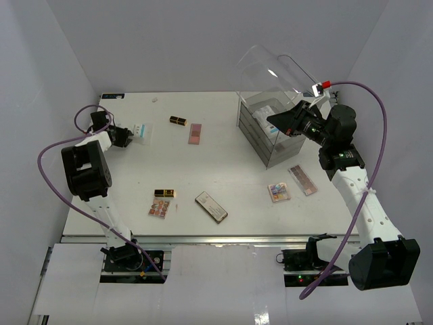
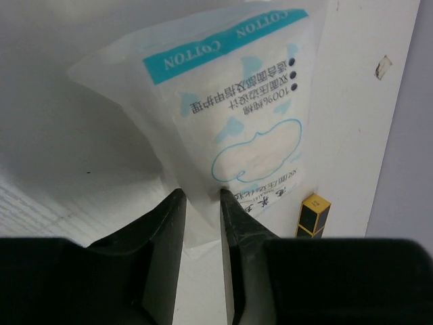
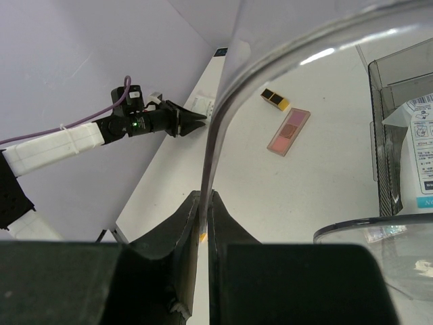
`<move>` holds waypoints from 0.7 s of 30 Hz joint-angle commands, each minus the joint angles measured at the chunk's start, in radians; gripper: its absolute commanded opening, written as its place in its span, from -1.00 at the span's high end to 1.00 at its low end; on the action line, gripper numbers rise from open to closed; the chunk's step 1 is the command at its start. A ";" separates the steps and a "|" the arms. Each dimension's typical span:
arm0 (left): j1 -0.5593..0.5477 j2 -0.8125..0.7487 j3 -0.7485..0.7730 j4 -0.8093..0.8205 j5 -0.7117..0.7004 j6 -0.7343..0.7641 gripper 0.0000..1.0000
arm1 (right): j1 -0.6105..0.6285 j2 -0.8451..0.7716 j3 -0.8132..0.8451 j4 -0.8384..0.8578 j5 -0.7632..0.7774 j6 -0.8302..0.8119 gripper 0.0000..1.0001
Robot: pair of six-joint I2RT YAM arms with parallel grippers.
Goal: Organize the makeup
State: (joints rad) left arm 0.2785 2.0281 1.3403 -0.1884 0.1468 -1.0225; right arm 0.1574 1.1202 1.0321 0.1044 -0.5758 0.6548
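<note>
Overhead view: the left jaws sit at the far left of the desk [image 1: 223, 162], closed to a narrow gap on the left edge of the white packet [image 1: 141, 131]. The right jaws are pinched shut on the rim of the raised clear lid [image 1: 270, 68] of the acrylic box [image 1: 264, 139] at far right.

Only this view shows the near row:
- a near lipstick tube [image 1: 164, 193] just beside a multicolour palette [image 1: 159, 208];
- the long pale compact [image 1: 211, 207];
- a square palette [image 1: 279, 191] and a long palette [image 1: 302, 179] near the box.

Left wrist view: the packet's print reads upside down. "COTTON" appears twice on a teal band, then "100%" with Chinese characters (too small to transcribe). A black-and-gold far lipstick tube [image 2: 313, 214] lies on the desk beyond it.

Right wrist view: the lid's curved edge runs straight down between the jaws. Inside the box stands a second packet [image 3: 423, 145] with blue print, its wording illegible. A pink palette [image 3: 289, 131] lies near the far lipstick tube, not touching it.
</note>
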 commanded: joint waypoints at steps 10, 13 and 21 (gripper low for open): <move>0.014 -0.057 -0.074 0.143 0.166 0.036 1.00 | -0.013 -0.049 0.006 0.121 0.007 -0.023 0.78; 0.014 -0.099 -0.130 0.215 0.265 0.047 1.00 | -0.013 -0.053 0.004 0.123 0.007 -0.023 0.79; -0.009 -0.313 -0.312 0.425 0.498 0.010 1.00 | -0.016 -0.056 0.003 0.130 0.005 -0.020 0.79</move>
State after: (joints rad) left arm 0.2884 1.8895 1.0679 0.0955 0.4853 -1.0009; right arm 0.1542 1.1099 1.0164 0.1085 -0.5763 0.6548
